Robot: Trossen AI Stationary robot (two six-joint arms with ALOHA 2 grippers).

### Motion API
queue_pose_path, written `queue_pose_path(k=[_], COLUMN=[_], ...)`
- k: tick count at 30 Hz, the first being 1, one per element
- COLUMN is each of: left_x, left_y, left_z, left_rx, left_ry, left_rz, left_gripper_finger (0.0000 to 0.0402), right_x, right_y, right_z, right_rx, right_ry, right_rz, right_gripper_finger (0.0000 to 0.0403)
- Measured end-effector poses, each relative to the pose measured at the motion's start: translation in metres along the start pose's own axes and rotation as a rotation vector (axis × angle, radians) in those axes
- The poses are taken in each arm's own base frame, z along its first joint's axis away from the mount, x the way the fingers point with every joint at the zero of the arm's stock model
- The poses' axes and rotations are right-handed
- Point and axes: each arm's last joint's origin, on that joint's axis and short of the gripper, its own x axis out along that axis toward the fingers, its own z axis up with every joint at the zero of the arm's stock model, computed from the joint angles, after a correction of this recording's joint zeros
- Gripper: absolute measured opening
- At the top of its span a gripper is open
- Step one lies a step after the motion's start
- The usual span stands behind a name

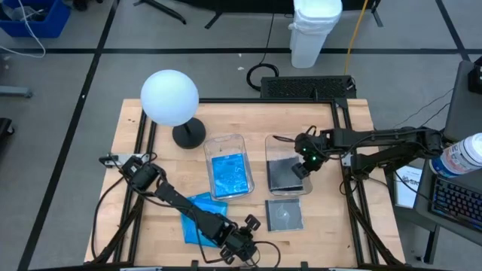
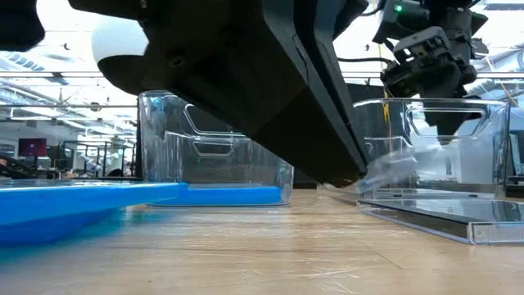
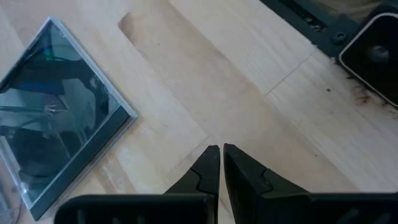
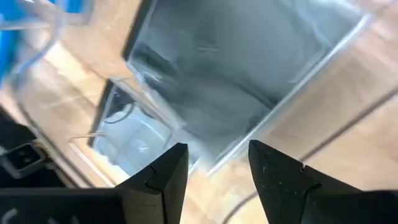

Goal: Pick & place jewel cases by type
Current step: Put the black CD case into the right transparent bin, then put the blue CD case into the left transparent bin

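So the right gripper (image 1: pixel 303 167) hangs over the right clear bin (image 1: pixel 284 141), fingers spread with nothing between them, and a dark jewel case (image 1: pixel 286 175) lies in that bin right below it. Another dark case (image 1: pixel 285 215) sits on the table (image 1: pixel 354 226) at 6 o'clock from that bin. The left bin (image 1: pixel 226 141) has a blue case (image 1: pixel 230 174) inside. The left gripper (image 1: pixel 242 246) is down at the front edge, fingers pressed together and empty, with more blue cases (image 1: pixel 197 216) at its 10 o'clock.

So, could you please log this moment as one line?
right pincer: open over right bin, dark case inside | left pincer: shut, table front | grey case: on table
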Motion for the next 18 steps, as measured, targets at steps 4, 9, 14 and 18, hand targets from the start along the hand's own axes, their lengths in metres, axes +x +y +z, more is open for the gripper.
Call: queue_pose_path(k=[4,9,14,18], left_x=[0.0,0.0,0.0,-0.004], left_y=[0.0,0.001,0.003,0.007], left_z=[0.0,0.0,0.002,0.007], left_rx=[0.001,0.014,0.056,0.1], left_ry=[0.0,0.001,-0.007,0.008], left_rz=[-0.001,0.008,0.069,0.156], left_gripper_finger=[0.0031,0.0031,0.0031,0.0031], right_x=[-0.001,-0.019,-0.061,-0.091], right_y=[0.002,0.015,0.057,0.092], right_z=[-0.001,0.004,0.005,-0.012], right_rx=[-0.027,-0.144,-0.496,-0.756], right_ry=[-0.005,-0.064,-0.291,-0.521], right_rz=[-0.003,0.004,0.011,-0.061], right_gripper_finger=[0.0162,0.0162,0.0157,0.0125])
